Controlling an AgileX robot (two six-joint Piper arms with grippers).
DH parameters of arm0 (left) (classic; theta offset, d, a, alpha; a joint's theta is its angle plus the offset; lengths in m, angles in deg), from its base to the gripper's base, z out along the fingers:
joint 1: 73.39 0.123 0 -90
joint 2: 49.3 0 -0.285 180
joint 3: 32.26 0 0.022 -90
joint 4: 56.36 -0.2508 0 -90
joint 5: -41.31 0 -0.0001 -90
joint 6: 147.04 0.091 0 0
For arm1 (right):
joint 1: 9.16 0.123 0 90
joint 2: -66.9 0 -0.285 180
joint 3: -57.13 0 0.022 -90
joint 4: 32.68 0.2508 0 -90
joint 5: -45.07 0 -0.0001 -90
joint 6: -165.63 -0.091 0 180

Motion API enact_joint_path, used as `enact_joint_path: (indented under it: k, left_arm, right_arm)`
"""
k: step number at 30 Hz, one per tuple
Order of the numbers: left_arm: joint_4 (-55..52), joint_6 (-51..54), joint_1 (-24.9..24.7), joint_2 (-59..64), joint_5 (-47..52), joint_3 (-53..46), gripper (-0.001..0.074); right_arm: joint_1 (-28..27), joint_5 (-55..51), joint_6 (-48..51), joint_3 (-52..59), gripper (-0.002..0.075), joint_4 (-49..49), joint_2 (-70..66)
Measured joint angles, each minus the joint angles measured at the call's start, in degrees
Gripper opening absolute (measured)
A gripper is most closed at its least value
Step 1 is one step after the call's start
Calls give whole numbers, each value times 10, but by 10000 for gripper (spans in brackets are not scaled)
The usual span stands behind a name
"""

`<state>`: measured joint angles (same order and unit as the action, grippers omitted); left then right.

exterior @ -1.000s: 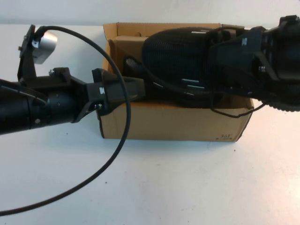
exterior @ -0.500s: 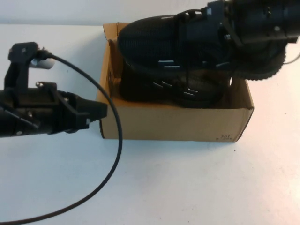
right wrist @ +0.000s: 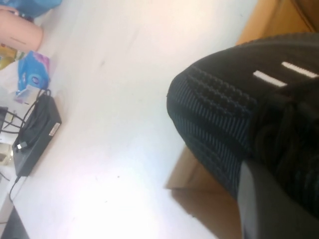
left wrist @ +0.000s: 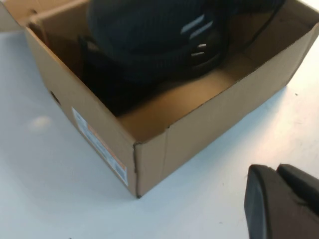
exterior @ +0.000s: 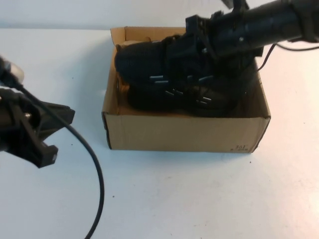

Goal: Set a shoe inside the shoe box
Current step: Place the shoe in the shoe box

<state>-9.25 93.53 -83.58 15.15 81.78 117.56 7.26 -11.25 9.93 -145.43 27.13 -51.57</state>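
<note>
The box point(exterior: 184, 132) stands on the bench point(exterior: 199, 199) and already holds one shoe point(exterior: 189, 97) on its floor, along the near wall. A second shoe point(exterior: 144, 59) hangs over the box's far side, toe toward the left wall, held in the air above the first. By the look of it the task is nearly done: what remains is lowering this shoe and letting go.

The right gripper point(exterior: 199, 45) is over the middle of the box's far side, pinching the upper shoe at its laced middle. The left gripper point(exterior: 55, 117) sits well left of the box, holding nothing; I cannot tell whether it is spread.
</note>
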Motion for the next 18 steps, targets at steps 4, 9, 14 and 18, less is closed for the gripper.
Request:
enact_joint_path:
  k: [4, 9, 14, 18]
  left_arm:
    - [-13, -9, 0, -27, 0, 0, 0]
    - [-17, -17, 0, -32, 0, 0, -1]
    - [-17, -18, 0, -32, 0, 0, -1]
    - [-17, -18, 0, -32, 0, 0, -1]
  right_arm:
    - [0, 3, 0, 0, 49, 4, -40]
    - [0, 0, 1, 0, 49, 5, -73]
    - [0, -15, 8, 0, 49, 8, -85]
    - [0, -25, 8, -1, 49, 13, -95]
